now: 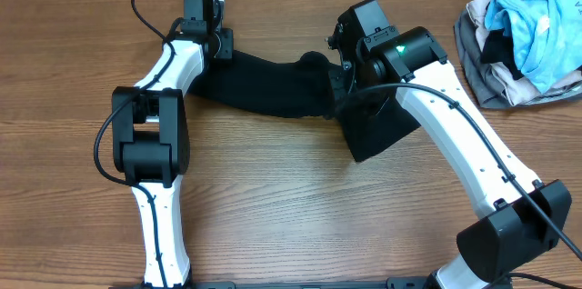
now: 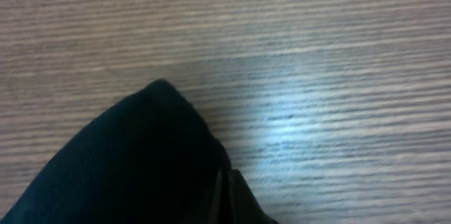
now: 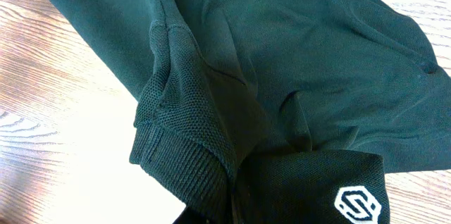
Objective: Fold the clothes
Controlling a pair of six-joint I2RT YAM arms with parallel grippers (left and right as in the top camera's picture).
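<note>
The black garment (image 1: 264, 84) lies stretched across the far middle of the wooden table (image 1: 300, 216), with one end hanging wider at the right. My left gripper (image 1: 216, 45) is at its left end. In the left wrist view one dark finger (image 2: 227, 203) presses against the black fabric (image 2: 127, 160), shut on it. My right gripper (image 1: 338, 80) is at the garment's middle right. In the right wrist view bunched fabric (image 3: 282, 55) with a ribbed hem covers the jaws (image 3: 236, 206), which are shut on it. A small white logo (image 3: 359, 203) shows at the lower right.
A bundle of light-blue, grey and beige garments (image 1: 523, 34) sits at the back right corner. The table's far edge runs just behind both grippers. Bare wood lies in front of the garment between the two arm bases.
</note>
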